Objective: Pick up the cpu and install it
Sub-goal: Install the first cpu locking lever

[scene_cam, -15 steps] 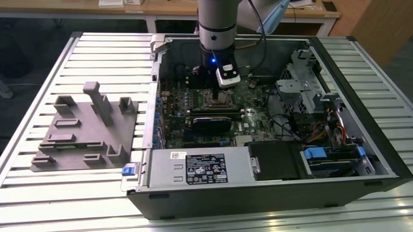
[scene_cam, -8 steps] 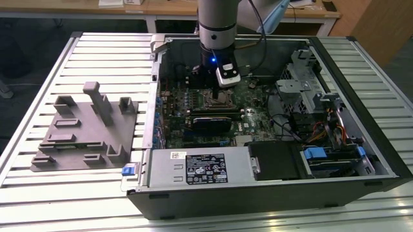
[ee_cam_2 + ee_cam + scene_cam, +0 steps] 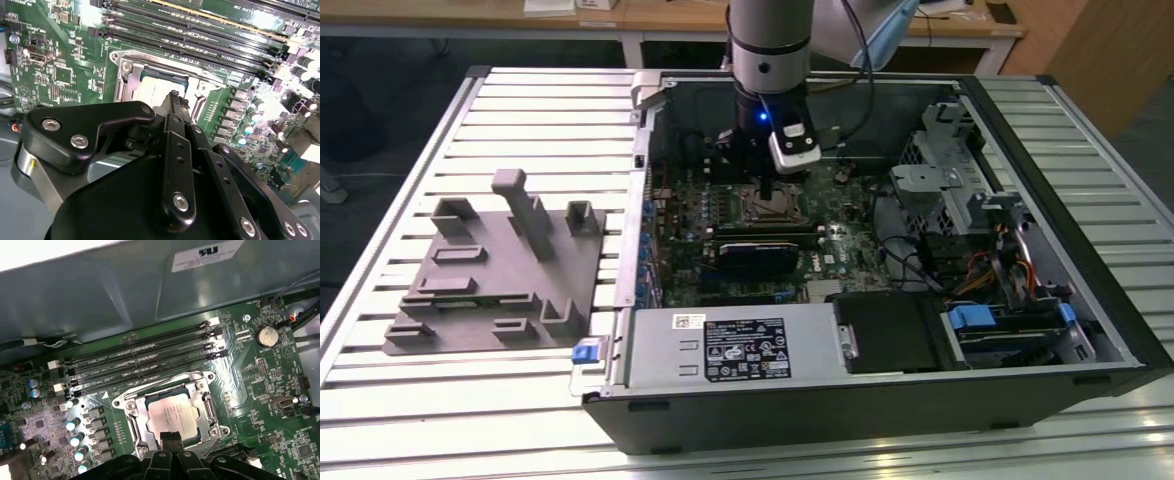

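The cpu point(image 3: 172, 415) lay flat in the motherboard socket point(image 3: 131, 412), lower centre of the first wrist view. The pincer point(image 3: 170, 437) stood directly above its near edge, fingertips pressed together, pinching nothing, presumably to seat it.

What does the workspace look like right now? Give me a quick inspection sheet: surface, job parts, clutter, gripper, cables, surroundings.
Surface: slatted metal table carrying an open computer case.
Job's things: cpu lies flat inside the motherboard socket, silvery top up.
Clutter: grey fixture block beside the case on the exterior view's left; power supply and blue drive tabs inside the case.
Gripper: gripper hovers just over the socket edge, fingertips together, holding nothing.
Cables: bundled wires at the case's side on the exterior view's right.
Surroundings: wooden desk behind the table.
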